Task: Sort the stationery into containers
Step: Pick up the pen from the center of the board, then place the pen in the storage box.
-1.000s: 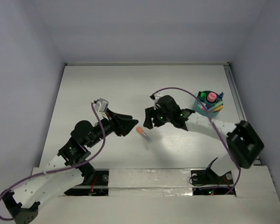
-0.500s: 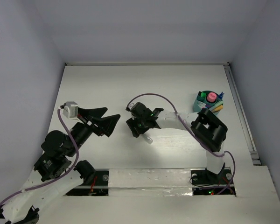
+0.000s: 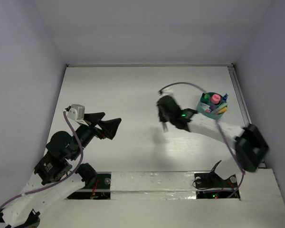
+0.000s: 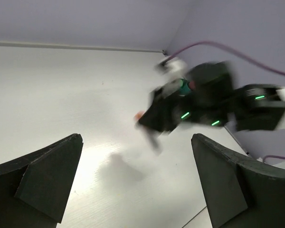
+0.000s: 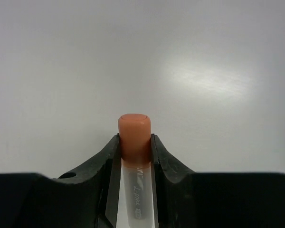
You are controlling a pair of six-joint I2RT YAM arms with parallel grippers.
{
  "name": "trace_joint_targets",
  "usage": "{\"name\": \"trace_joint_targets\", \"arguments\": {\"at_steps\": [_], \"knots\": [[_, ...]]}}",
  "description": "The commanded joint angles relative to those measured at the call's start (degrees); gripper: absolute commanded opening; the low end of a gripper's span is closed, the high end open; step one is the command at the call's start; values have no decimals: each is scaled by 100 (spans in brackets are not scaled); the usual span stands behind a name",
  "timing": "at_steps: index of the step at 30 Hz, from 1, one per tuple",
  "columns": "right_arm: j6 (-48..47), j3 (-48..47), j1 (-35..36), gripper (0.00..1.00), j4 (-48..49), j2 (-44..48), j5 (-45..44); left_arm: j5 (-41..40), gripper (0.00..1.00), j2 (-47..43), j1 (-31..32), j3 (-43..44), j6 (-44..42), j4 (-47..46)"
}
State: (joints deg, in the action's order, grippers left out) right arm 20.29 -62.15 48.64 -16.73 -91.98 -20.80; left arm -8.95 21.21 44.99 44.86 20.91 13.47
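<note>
We show one salmon-capped, white-barrelled marker (image 5: pixel 134 130) clamped between the jaws of the right gripper (image 3: pixel 164 124), above mid-table. One round teal plastic tub (image 3: pixel 203 107), holding several upright items, stands to its right, near the white table's (image 3: pixel 133 85) right edge. The left gripper (image 3: pixel 107 122), jaws spread wide and holding nothing, hovers well apart at left.
</note>
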Motion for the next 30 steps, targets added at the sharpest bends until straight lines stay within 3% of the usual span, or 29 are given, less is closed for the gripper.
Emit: {"name": "trace_joint_targets", "arguments": {"at_steps": [1, 5, 9, 12, 17, 22, 30], "knots": [[624, 930, -978, 0, 1539, 2457, -1695, -177, 99, -47, 18, 137, -209, -38], [64, 2414, -1436, 0, 2998, 3912, -3416, -309, 99, -257, 18, -56, -254, -99], [-517, 3110, -2059, 0, 4508, 4338, -4089, -256, 99, -363, 18, -240, -280, -196], [-535, 3332, -2604, 0, 4871, 4382, -4082, -160, 99, -337, 18, -302, -315, -231], [-367, 3174, -3316, 0, 4643, 4066, -3888, -151, 99, -346, 18, -329, -421, -187], [-421, 3174, -3572, 0, 4732, 4048, -3721, -63, 99, -399, 18, -346, -447, -231], [-649, 3095, -3792, 0, 5495, 3013, -3580, -19, 99, -372, 18, -355, -473, -223]]}}
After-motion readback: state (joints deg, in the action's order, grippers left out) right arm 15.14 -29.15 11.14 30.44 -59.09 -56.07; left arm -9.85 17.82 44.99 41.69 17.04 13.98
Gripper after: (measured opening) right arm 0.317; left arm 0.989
